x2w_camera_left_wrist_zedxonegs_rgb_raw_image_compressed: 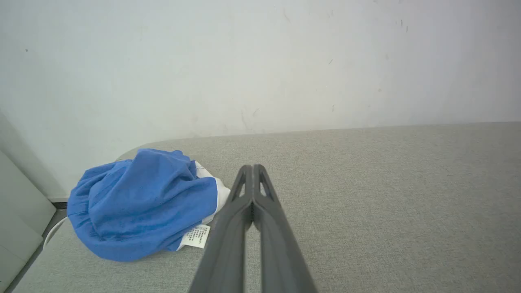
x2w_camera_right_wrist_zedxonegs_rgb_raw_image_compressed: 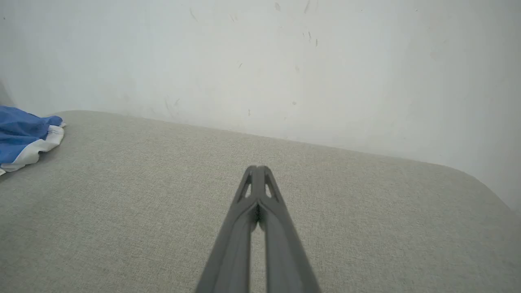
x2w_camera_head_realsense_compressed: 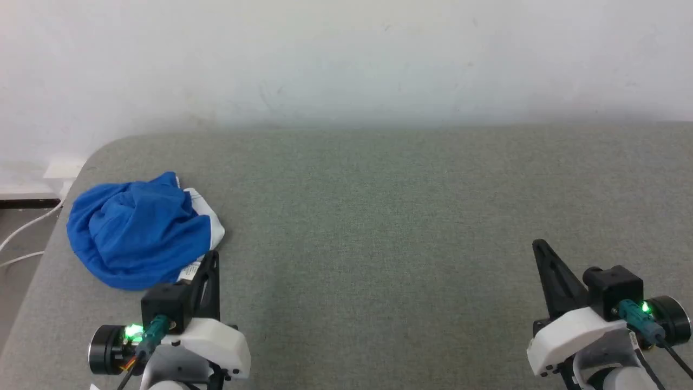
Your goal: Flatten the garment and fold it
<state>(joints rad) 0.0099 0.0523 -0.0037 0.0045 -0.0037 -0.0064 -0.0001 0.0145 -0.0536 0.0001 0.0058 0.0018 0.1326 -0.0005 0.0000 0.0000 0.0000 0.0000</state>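
The garment [x2w_camera_head_realsense_compressed: 138, 230] is a crumpled heap of bright blue fabric with a white band, lying near the far-left corner of the grey table [x2w_camera_head_realsense_compressed: 390, 216]. In the left wrist view the garment [x2w_camera_left_wrist_zedxonegs_rgb_raw_image_compressed: 142, 207] bunches left of my fingers, a white care label at its near edge. My left gripper [x2w_camera_head_realsense_compressed: 212, 255] is shut with nothing in it, its tips just right of the heap's near edge; in its own view the left gripper [x2w_camera_left_wrist_zedxonegs_rgb_raw_image_compressed: 253, 167] has its fingers pressed together. My right gripper [x2w_camera_head_realsense_compressed: 537, 244] is shut and empty, far to the right. The right wrist view catches the garment [x2w_camera_right_wrist_zedxonegs_rgb_raw_image_compressed: 24, 138] at its left edge.
A white wall [x2w_camera_head_realsense_compressed: 346, 59] rises behind the table. White cables [x2w_camera_head_realsense_compressed: 24, 235] and a pale box [x2w_camera_head_realsense_compressed: 64, 169] sit off the table's left edge, beside the rounded corner. Bare grey cloth surface stretches between the two grippers.
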